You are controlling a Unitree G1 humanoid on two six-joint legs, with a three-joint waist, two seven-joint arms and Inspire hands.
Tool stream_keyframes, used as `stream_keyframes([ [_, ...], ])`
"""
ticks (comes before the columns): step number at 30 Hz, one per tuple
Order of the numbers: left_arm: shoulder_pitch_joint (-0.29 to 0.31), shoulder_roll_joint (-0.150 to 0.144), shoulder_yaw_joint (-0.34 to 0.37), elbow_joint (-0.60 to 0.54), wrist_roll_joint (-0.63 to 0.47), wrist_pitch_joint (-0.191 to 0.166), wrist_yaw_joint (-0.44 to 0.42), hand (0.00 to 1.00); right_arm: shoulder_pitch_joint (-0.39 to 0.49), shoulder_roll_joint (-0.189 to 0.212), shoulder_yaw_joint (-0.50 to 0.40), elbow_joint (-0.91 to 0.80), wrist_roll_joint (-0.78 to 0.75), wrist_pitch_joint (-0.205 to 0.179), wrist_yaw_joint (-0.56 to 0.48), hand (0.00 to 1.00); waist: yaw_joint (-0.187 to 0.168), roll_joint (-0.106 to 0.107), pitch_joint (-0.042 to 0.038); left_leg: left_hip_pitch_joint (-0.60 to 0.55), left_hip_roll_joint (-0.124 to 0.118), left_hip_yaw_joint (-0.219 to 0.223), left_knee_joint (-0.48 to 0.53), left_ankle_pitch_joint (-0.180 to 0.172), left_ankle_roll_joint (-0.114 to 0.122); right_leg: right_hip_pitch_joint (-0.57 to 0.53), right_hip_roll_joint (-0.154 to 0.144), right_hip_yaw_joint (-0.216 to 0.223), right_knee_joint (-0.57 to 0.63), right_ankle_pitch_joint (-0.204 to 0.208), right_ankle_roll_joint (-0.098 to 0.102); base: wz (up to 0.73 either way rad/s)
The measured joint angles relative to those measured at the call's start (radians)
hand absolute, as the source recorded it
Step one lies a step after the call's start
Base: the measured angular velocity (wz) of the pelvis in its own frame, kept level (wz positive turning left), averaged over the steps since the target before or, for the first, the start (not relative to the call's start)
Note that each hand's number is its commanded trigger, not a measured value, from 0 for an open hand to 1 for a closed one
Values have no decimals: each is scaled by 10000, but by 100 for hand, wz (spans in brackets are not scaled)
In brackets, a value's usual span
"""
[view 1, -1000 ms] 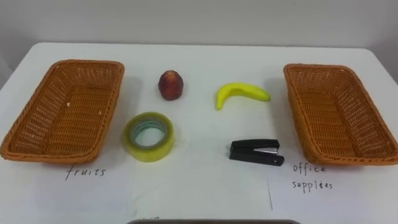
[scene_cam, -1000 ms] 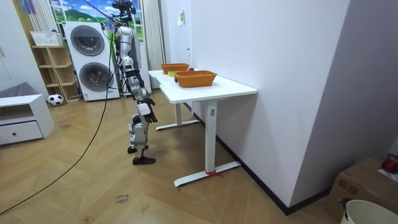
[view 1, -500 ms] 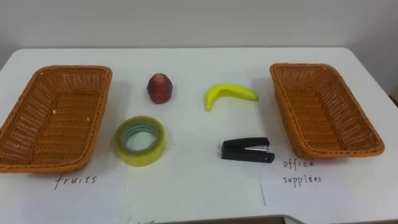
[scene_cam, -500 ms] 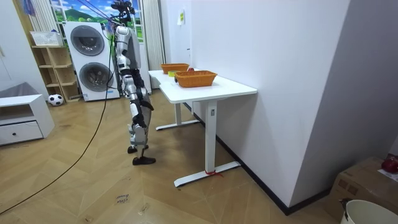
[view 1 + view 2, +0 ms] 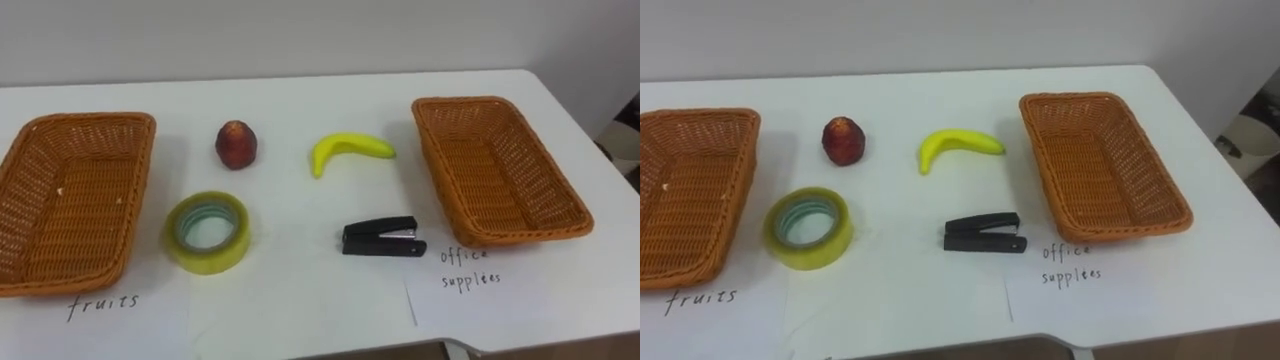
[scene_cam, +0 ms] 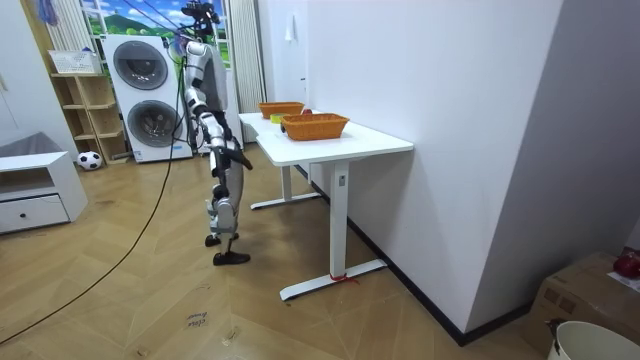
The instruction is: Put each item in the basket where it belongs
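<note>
On the white table (image 5: pixel 300 290) stand two wicker baskets. The left basket (image 5: pixel 70 200) has a paper label reading fruits, and the right basket (image 5: pixel 495 170) has one reading office supplies. Between them lie a red fruit (image 5: pixel 236 145), a yellow banana (image 5: pixel 350 152), a roll of clear yellowish tape (image 5: pixel 207 232) and a black stapler (image 5: pixel 380 238). Both baskets hold nothing. In the room view I stand upright at the table's long side, with my right hand (image 6: pixel 241 161) held forward at waist height, short of the table edge.
The table's right edge lies just past the right basket, with a white bin (image 5: pixel 1252 140) on the floor beyond it. Behind me in the room view are a washing machine (image 6: pixel 150 95), a shelf (image 6: pixel 85 110) and a low white cabinet (image 6: pixel 35 190).
The eye view has shifted, so everything on the table sits further left; nothing on it moved. In the room view my right arm has lifted forward.
</note>
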Motion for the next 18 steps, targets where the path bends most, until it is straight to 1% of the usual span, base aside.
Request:
stream_keyframes([
  [1,108,2,55,-112,0,19,2,0,-2,-51,-81,-423,-10,-92,-322,0,-93,1,-3,-6,-1,0,2,1,1,-1,3,4,-8,0,1,0],
  [2,151,3,78,-168,0,35,8,0,-3,-94,-97,-562,-17,-138,-478,0,-112,1,-5,-2,-1,0,4,1,1,3,4,7,-9,-1,2,0],
  [4,228,4,85,-385,-4,68,33,0,-42,-254,-187,-819,-15,-288,-1007,0,-89,-83,-26,34,-1,61,3,2,0,9,8,109,-9,-4,6,-7],
  [6,283,6,85,-432,-1,67,36,0,-151,-311,-393,-998,-7,-289,-1387,0,-116,-123,-40,71,-8,86,2,2,0,23,7,157,-9,-4,6,-8],
  [9,316,7,96,-550,1,85,76,0,-205,-437,-718,-1478,8,-288,-2184,0,-106,-155,-30,60,-17,117,-9,1,0,-19,6,221,-23,-12,18,-4],
  [11,328,6,38,-642,1,256,68,0,-240,-734,-729,-1956,7,-288,-2750,0,-112,-150,-23,37,-27,117,-6,2,0,-58,10,293,-5,-24,27,-8],
  [14,305,12,-85,-718,0,273,29,0,-251,-1088,-736,-2588,7,-295,-3232,0,-114,-155,-21,-1,-30,119,-5,8,12,-161,20,322,17,-24,28,0],
  [18,331,16,-163,-715,-25,280,28,0,-219,-1221,-821,-3482,-260,-468,-3923,0,-123,-176,-12,-22,-27,116,-3,9,11,-162,39,372,-8,-42,19,2],
])
